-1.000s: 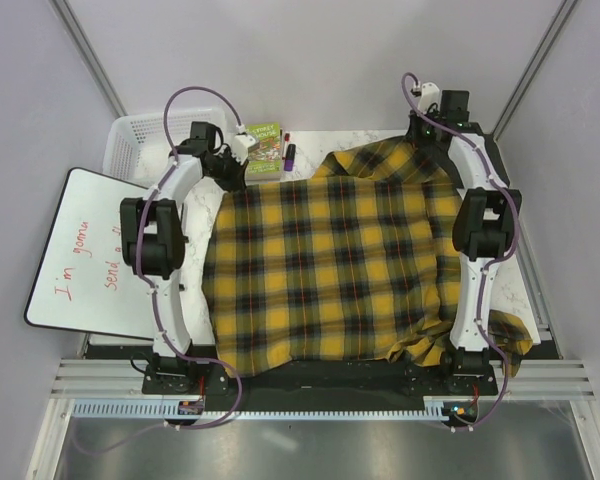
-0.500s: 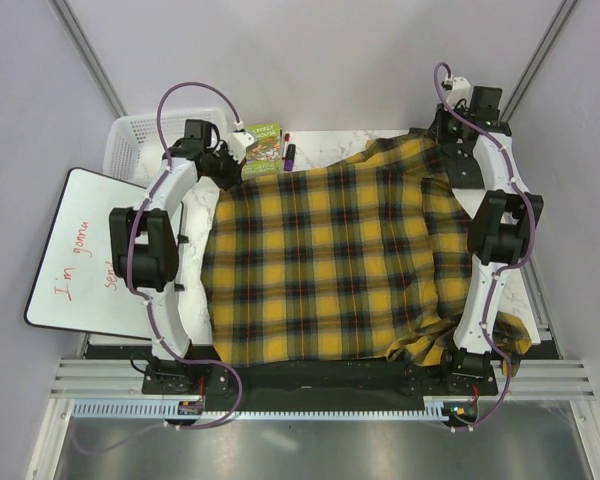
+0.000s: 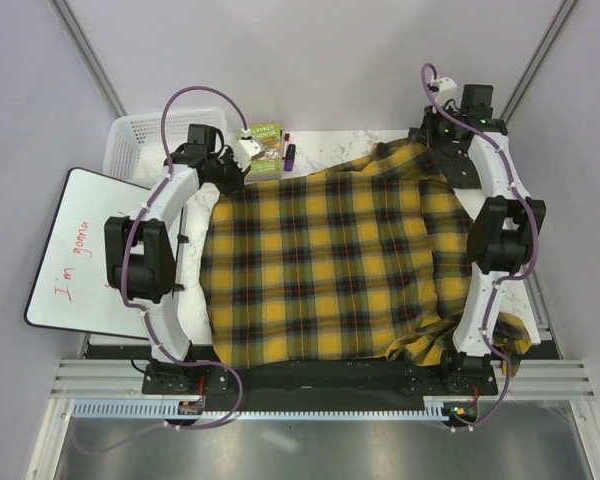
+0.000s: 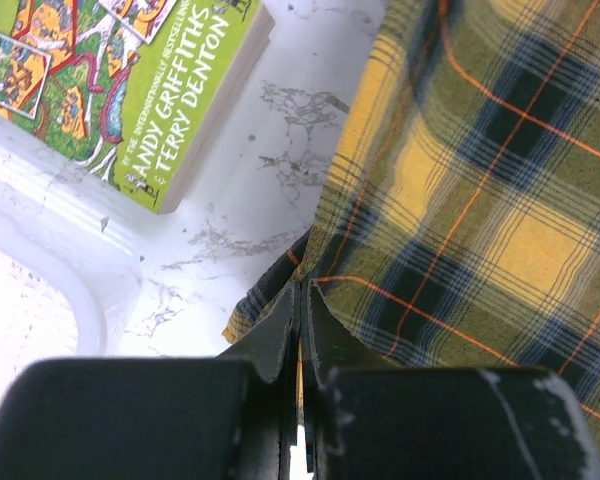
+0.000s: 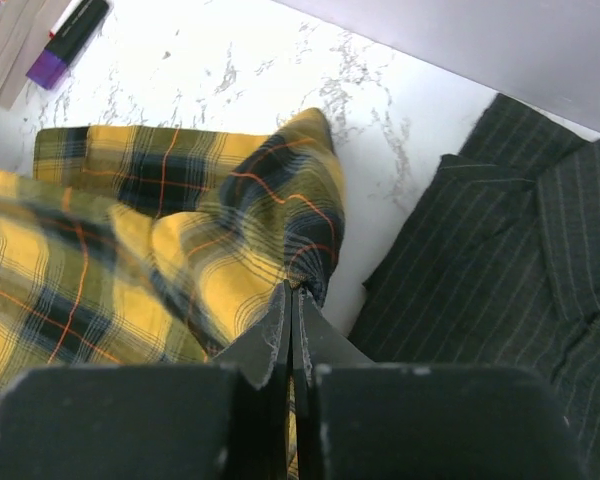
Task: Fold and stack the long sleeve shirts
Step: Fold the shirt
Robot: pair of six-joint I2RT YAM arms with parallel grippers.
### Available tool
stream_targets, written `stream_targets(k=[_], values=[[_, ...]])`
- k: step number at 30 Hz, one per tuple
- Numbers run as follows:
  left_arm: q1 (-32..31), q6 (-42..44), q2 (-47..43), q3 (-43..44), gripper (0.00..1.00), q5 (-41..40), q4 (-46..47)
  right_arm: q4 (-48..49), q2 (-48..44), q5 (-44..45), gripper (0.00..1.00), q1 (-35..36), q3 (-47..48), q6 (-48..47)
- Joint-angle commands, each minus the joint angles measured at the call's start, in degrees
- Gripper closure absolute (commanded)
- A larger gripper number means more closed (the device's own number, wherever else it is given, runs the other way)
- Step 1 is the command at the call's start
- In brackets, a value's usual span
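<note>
Plaid shirt (image 3: pixel 320 265) spread across table (image 3: pixel 330 150), far corners pinched tight in left gripper (image 4: pixel 300 300) and right gripper (image 5: pixel 292 300). Hold tension even; lower both corners together, smoothing wrinkles.

Left hand (image 4: pixel 300 288) and right hand (image 5: pixel 291 290) clamped, outstretched

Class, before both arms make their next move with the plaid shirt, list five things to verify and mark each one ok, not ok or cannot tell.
1. Grip of left gripper on the plaid shirt, far left corner: ok.
2. Grip of right gripper on its far right edge: ok.
3. Cloth lying flat: not ok, bunched at the near right.
4. Gap to the book: ok.
5. Gap to the dark shirt: cannot tell, it lies close beside the gripped fold.
</note>
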Motion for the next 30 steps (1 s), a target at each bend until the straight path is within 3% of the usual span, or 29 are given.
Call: stream_targets(k=[1, 5, 7, 9, 12, 19, 30], values=[[-0.84, 2.24, -0.72, 0.46, 0.98, -1.65, 1.48, -1.19, 1.20, 3.20, 1.00, 3.43, 1.47, -2.35], [-0.84, 1.01, 1.30, 2.04, 0.98, -2.44, 1.92, -1.01, 6.39, 6.36, 0.96, 3.96, 8.24, -0.24], [-0.84, 0.75, 2.53, 3.01, 0.98, -2.97, 1.84, -2.06, 8.50, 8.20, 0.66, 3.96, 11.23, -0.59], [-0.84, 0.57, 3.24, 3.36, 0.98, -3.41, 1.92, -2.94, 8.69, 8.83, 0.43, 3.52, 11.51, -1.73], [-0.84, 0.57, 3.94, 3.72, 0.98, -3.50, 2.01, -4.09, 6.50, 9.00, 0.30, 2.12, 8.18, -3.84], [-0.84, 0.13, 4.47, 3.36, 0.98, -3.15, 2.36, -6.62, 4.64, 8.22, 0.24, -3.42, 5.00, -6.91], [-0.84, 0.22, 4.91, 3.45, 0.98, -3.50, 2.36, -11.55, 2.27, -5.48, 0.19, -6.06, 0.26, -9.91]])
